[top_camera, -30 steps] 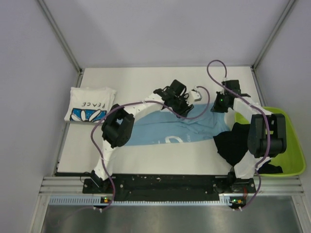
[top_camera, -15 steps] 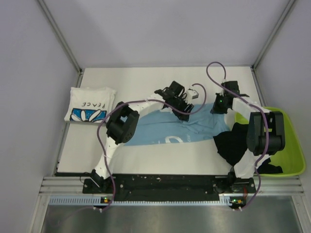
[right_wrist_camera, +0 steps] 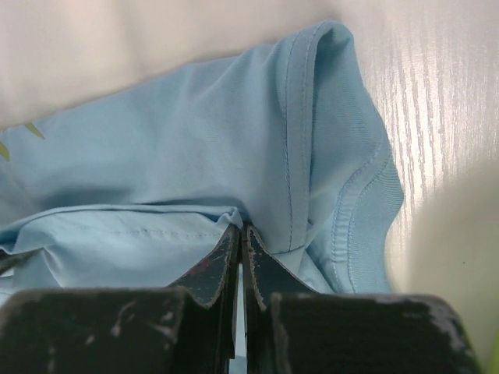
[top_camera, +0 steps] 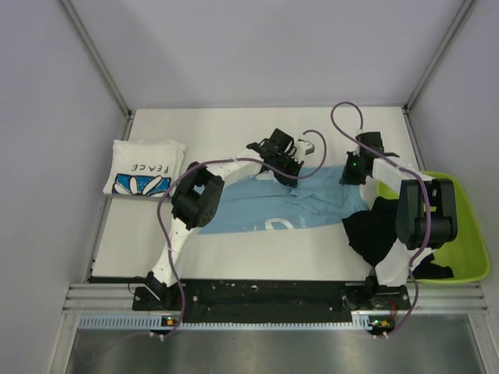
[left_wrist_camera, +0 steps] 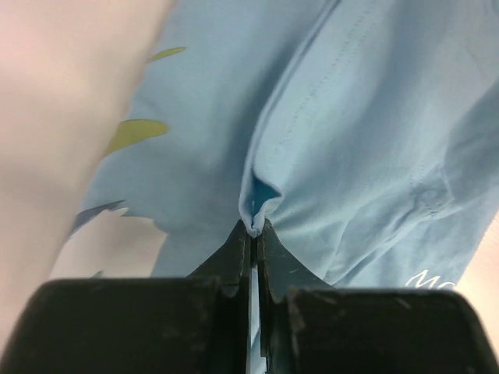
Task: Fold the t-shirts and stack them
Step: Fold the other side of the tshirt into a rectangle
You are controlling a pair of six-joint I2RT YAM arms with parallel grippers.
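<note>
Left jaws clenched on pinched fold of light blue t-shirt (top_camera: 257, 212); right jaws clenched on its edge beside sleeve.

My left claw (left_wrist_camera: 254, 231) sits lower over the worktop (top_camera: 226, 128) than before.
</note>
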